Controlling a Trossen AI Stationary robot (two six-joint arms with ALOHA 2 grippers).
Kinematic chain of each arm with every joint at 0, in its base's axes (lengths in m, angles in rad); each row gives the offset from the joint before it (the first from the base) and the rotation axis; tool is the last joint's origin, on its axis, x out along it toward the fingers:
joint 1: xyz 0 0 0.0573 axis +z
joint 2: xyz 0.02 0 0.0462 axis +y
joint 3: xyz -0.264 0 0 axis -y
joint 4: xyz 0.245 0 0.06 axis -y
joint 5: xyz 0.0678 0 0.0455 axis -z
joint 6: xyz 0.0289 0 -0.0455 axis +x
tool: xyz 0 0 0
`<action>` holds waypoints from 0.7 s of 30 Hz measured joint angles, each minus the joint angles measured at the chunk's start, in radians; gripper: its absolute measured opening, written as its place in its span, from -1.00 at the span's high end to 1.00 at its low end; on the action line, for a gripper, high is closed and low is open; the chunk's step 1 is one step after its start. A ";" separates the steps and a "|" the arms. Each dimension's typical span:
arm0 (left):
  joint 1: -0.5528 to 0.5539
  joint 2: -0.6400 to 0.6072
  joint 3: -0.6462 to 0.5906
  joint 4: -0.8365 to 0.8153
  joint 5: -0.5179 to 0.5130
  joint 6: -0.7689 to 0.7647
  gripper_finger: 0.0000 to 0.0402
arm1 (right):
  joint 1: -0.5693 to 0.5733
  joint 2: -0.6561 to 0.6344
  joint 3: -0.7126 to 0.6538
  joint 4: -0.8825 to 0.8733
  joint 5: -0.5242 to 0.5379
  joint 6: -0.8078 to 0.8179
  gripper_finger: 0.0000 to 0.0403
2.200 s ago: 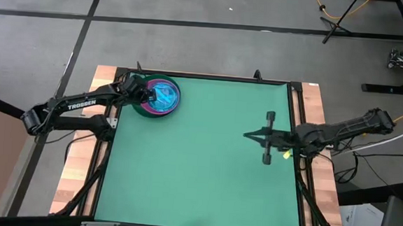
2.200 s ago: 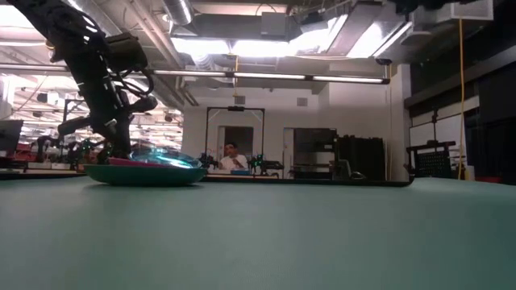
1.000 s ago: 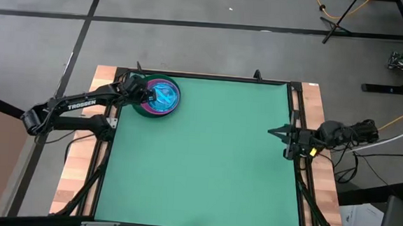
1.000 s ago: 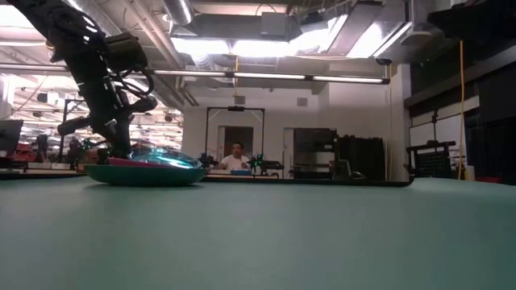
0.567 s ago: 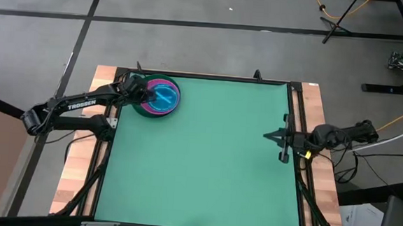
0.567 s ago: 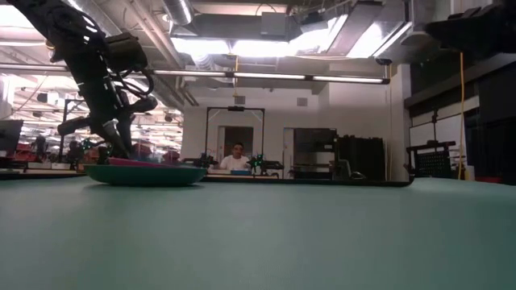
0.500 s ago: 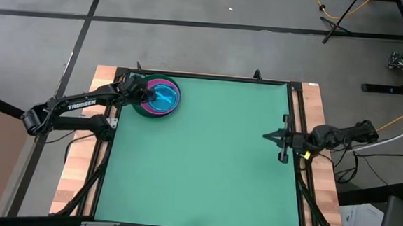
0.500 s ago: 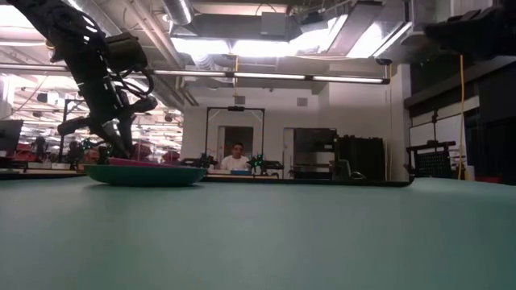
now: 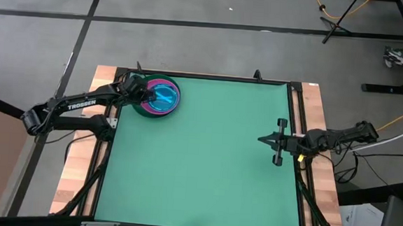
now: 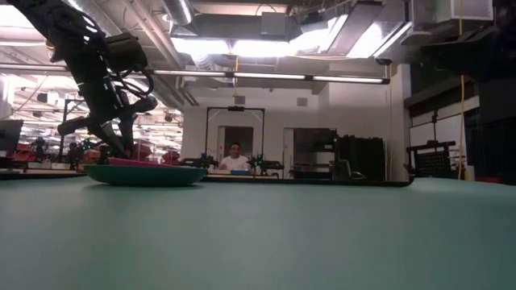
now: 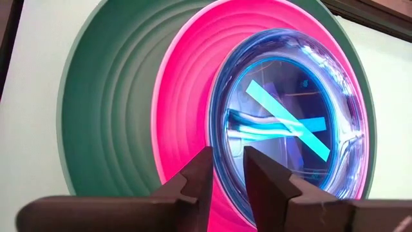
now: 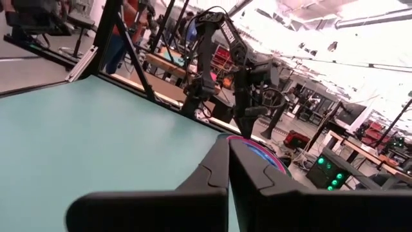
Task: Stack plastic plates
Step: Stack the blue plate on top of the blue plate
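The plastic plates stand in one stack [image 9: 158,98] at the table's far left. The dark green plate [image 11: 103,109] is at the bottom, a solid pink one [image 11: 187,103] lies on it, and a translucent cyan one [image 11: 283,116] lies flat on top. The stack also shows in the low view [image 10: 145,173]. My left gripper [image 11: 227,169] hovers just over the cyan plate's left rim and is open by a narrow gap. My right gripper [image 9: 260,139] is shut and empty, in the air near the table's right edge.
The green mat [image 9: 198,169] stretches bare between the stack and my right gripper. Wooden boards [image 9: 78,175] and dark frame rails border it left and right. A person [image 10: 235,158] sits in the room far behind the table.
The cyan plate, which stood tilted with one side raised above the stack, has dropped flat onto the pink plate. My left gripper has stayed over its rim. My right gripper has moved a little down and toward the table's right edge.
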 joint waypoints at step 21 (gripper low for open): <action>-0.001 0.000 0.000 0.000 0.001 0.000 0.60 | -0.024 0.001 -0.016 0.032 0.044 -0.290 0.99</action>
